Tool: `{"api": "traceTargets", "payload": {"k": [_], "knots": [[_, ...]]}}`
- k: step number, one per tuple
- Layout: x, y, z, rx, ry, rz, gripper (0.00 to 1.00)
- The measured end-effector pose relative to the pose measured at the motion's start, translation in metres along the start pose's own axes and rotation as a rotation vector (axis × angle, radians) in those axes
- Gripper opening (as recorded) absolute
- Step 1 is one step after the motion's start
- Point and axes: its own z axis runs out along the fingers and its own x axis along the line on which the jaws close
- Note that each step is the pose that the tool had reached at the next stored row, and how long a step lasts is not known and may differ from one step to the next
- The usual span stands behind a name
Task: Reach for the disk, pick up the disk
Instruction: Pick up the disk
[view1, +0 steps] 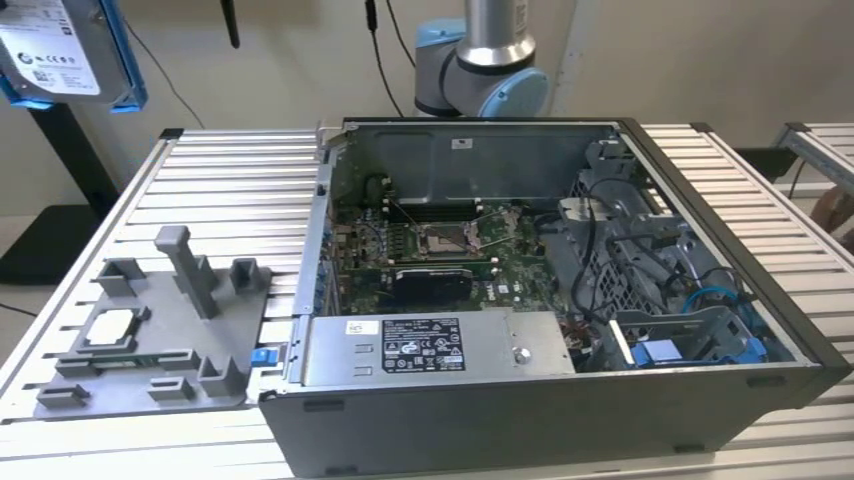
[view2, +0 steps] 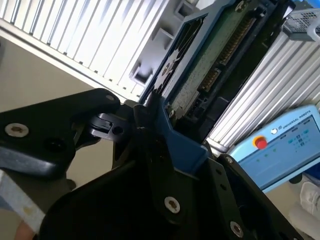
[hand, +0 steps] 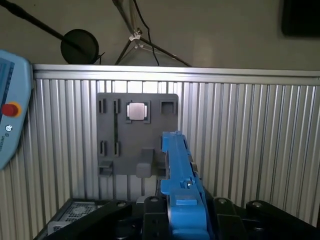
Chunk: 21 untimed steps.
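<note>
Flat silver-grey metal hard drive with white label and blue side rails (view1: 56, 48) hung well clear of the ribbed metal desk (view1: 200, 170), jaws clenched on its rails; likely rigid, hefty, shock-fragile, so rails suited gripping.

There was one disk (view1: 54, 45), one open computer case (view1: 534, 425), and beside the case one grey holder plate (view1: 171, 338) bearing one chip (view1: 110, 327).

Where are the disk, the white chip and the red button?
the disk (view1: 51, 45): exterior view, its white label.
the white chip (hand: 137, 111): first wrist view, its top.
the red button (view2: 259, 142): second wrist view, its cap.
</note>
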Motion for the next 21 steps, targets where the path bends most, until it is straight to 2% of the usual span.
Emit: {"api": "traceTargets", "payload": {"k": [21], "knots": [[0.002,-0.0949,0.0111,0.0,0.0,0.0,0.0]]}}
